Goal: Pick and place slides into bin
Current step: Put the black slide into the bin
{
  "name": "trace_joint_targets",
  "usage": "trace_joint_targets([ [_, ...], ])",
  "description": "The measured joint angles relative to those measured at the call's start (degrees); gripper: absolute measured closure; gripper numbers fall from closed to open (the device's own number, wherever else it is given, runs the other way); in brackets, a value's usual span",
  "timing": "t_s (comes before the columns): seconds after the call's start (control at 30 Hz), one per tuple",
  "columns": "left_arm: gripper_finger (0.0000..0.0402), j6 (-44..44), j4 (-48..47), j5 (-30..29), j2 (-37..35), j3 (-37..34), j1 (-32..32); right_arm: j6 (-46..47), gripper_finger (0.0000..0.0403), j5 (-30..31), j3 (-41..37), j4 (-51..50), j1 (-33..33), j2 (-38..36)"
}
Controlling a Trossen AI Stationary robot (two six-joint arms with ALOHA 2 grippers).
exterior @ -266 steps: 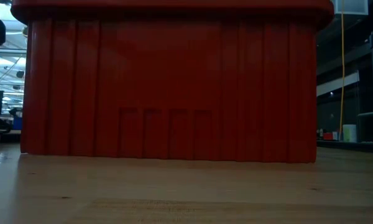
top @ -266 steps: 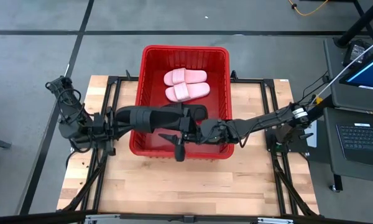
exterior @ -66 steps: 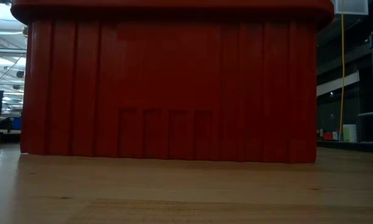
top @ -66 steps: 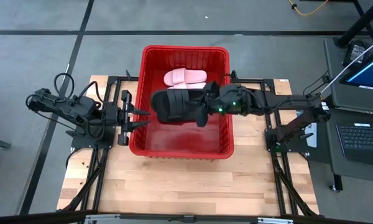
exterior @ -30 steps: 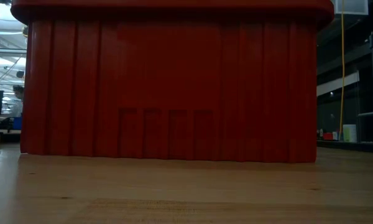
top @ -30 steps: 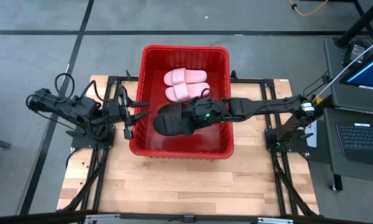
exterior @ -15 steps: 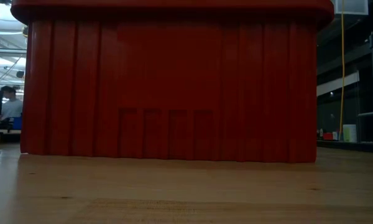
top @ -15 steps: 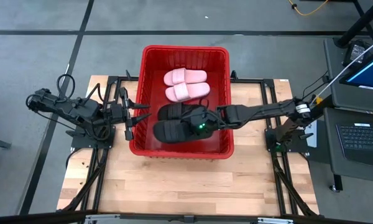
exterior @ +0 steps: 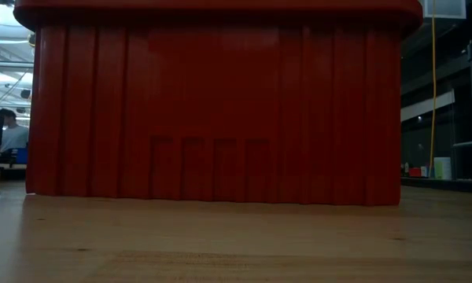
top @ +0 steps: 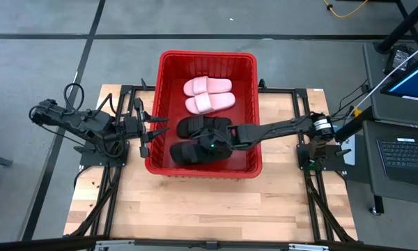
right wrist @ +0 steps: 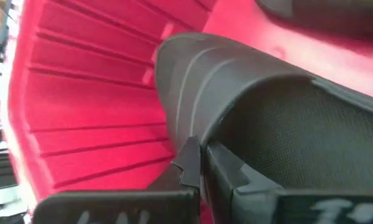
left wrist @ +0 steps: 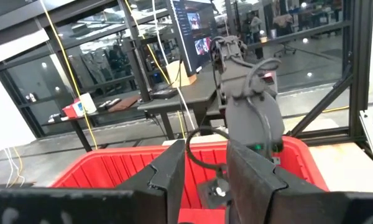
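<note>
The black slide (top: 192, 153) nearest the front wall lay low inside the bin (top: 253, 104), at its front half, with the right tool (top: 210, 146) on its strap. In the right wrist view the two fingers (right wrist: 196, 163) were pressed close together on the edge of the ribbed strap of that slide (right wrist: 236, 93), so the right tool was pinching the slide. The second black slide (top: 203, 125) lay just behind it, and the two pink slides (top: 209, 95) sat side by side toward the back wall. All four slides appeared to be within the bin, so the task looked close to done.

The step in hand seemed to be setting down this last slide. To do it well, the sole should rest on the bin floor before the fingers part, so it does not tip against its neighbour. The fingers should then spread only enough to free the strap, and the arm should rise straight up, clear of the strap and the rolled rim, before swinging back to the right.

The left tool (top: 148, 132) waited at the bin's left wall, its fingertips reaching over the rim, its fingers (left wrist: 174, 171) standing apart and holding nothing. It had best keep out of the way.
</note>
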Motion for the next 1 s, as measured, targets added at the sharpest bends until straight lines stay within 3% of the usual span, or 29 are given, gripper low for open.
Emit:
trace_joint_targets([
  [0.23, 0.029, 0.18, 0.0, 0.02, 0.0, 0.0, 0.0, 4.41, 0.0393, -0.23, 0.04, -0.02, -0.17, 0.66],
  [0.5, 0.029, 1.49, 0.0, 0.02, 0.0, 0.0, 0.0, 7.69, 0.0393, 2.01, 0.09, -7.77, -0.39, 0.66],
  [0.73, 0.029, 1.51, 0.0, 0.04, 0.0, 0.0, 0.0, 7.6, 0.0393, 3.22, 0.09, -5.84, -0.56, 1.06],
  [1.0, 0.029, 1.49, 0.14, 0.07, -0.02, 0.0, -0.02, 7.35, 0.0393, 0.44, 0.09, -1.85, -1.06, 5.73],
])
